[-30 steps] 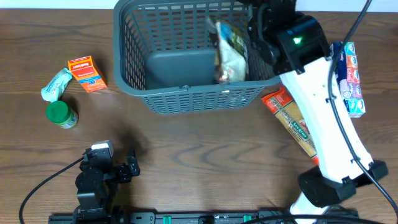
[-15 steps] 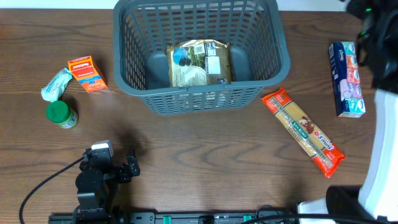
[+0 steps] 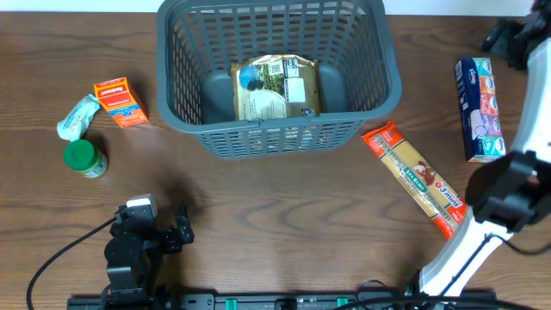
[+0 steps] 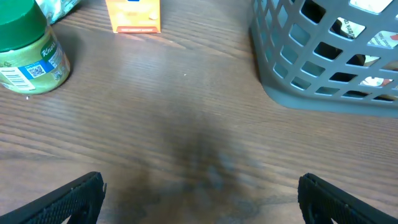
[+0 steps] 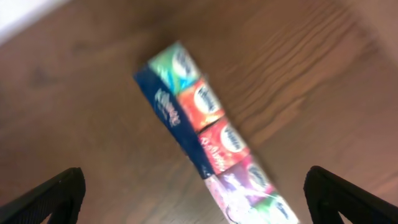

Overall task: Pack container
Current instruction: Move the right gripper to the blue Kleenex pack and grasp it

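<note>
The right gripper (image 5: 194, 176) has its jaws wide apart with nothing between them; its two fingers show only as dark tips in the lower corners of the right wrist view. Right under the gap lies a pack of tissues (image 5: 211, 134), flat on the table, its long axis running from the upper left to the lower right of that view. So it sits at a slant to the line between the jaws. To close across the pack's narrow width, the wrist would probably need to turn first. In the overhead view the pack (image 3: 479, 108) lies along the right edge, lengthwise top to bottom, with the right arm clearly the nearer one.

The left gripper (image 4: 200, 180) is also spread open and empty, low over bare wood at the bottom left of the overhead frame. A green-lidded jar (image 4: 28, 53) and an orange box (image 4: 132, 15) lie beyond it to the upper left.

The container (image 3: 164, 69) stands at the top centre of the overhead frame, well to the left of the tissues. One bag (image 3: 277, 86) lies flat on its bottom, with room on either side. A packet of pasta (image 3: 419, 181) rests diagonally on the table between the container and the tissues. A white-and-green pouch (image 3: 77, 116) waits at the left, beside the box.
</note>
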Robot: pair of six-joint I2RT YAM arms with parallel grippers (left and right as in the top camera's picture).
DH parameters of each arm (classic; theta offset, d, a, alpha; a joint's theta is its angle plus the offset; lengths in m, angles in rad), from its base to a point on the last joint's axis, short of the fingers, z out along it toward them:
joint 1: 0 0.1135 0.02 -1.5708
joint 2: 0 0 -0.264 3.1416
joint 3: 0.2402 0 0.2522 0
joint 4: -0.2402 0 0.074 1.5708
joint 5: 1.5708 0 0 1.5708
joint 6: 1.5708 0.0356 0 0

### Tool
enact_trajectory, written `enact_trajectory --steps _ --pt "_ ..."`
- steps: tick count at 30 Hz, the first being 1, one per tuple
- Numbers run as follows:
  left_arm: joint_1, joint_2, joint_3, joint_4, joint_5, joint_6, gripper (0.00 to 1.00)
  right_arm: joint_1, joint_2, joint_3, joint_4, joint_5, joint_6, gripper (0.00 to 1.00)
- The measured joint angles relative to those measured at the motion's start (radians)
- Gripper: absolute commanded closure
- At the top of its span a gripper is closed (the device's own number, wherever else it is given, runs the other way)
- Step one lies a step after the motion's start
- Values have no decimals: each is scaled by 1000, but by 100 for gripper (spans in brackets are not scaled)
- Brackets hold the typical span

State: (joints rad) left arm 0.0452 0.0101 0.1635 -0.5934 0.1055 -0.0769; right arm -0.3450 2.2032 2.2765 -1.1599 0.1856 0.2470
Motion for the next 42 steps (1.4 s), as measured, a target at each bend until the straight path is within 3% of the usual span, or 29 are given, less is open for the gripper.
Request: enact_trajectory --steps 12,26,42 --pt "0 0 0 0 0 0 1 -35 259 -1 -6 -99 -53 1" --pt "0 0 0 0 0 0 1 -83 296 -2 4 -35 -62 3" --pt "0 0 0 0 0 0 1 -86 310 -11 13 -60 -108 51"
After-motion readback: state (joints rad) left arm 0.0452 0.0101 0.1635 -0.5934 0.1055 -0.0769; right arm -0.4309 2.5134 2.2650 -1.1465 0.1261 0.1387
